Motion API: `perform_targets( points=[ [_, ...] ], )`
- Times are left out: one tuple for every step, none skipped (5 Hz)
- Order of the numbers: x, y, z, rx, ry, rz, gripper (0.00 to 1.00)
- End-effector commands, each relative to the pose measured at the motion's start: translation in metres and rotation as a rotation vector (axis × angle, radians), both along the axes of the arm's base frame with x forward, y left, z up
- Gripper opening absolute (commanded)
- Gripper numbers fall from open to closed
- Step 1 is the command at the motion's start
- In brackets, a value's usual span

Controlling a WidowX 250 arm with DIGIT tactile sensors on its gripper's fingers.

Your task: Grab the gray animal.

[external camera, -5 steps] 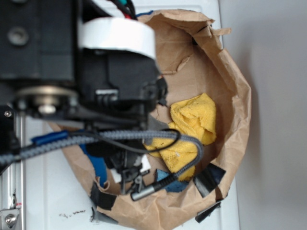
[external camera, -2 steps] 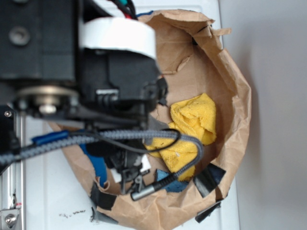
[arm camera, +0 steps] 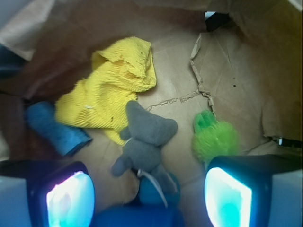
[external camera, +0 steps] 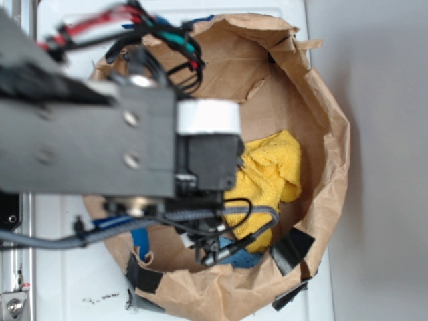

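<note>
In the wrist view the gray animal (arm camera: 144, 142) lies on the brown paper floor, its head against the edge of the yellow towel (arm camera: 113, 87). A thin white string trails from its lower end over a blue object (arm camera: 150, 191). My gripper (arm camera: 149, 198) hangs above it, open, with the glowing fingers (arm camera: 71, 201) wide apart on either side and nothing between them. The toy's lower end lies below them. In the exterior view my arm hides the gray animal; the gripper (external camera: 212, 249) is low inside the paper bag, beside the towel (external camera: 267, 167).
A fuzzy lime-green plush (arm camera: 215, 139) lies right of the gray animal, near the right finger. A blue cylinder toy (arm camera: 54, 127) lies at the left by the towel. Crumpled paper bag walls (external camera: 331, 134) ring the area, with black tape (external camera: 291, 249) on the rim.
In the exterior view the arm has swung: its body now spans the left side of the frame and about as much of the towel shows as before. The gripper has come down a little.
</note>
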State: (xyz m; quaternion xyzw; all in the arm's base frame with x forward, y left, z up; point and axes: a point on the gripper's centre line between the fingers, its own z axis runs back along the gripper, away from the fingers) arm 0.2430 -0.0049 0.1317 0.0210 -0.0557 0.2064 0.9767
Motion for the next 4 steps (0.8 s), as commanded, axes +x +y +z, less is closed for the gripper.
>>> perform_targets(
  points=[
    [0.024,0.007,-0.027,-0.030,-0.024,0.058,1.00],
    [0.029,0.007,-0.035,-0.049,-0.005,0.070,1.00],
    [0.029,0.007,-0.036,-0.045,0.011,0.076,1.00],
    [0.031,0.009,-0.040,-0.057,0.010,0.075,1.00]
  ],
)
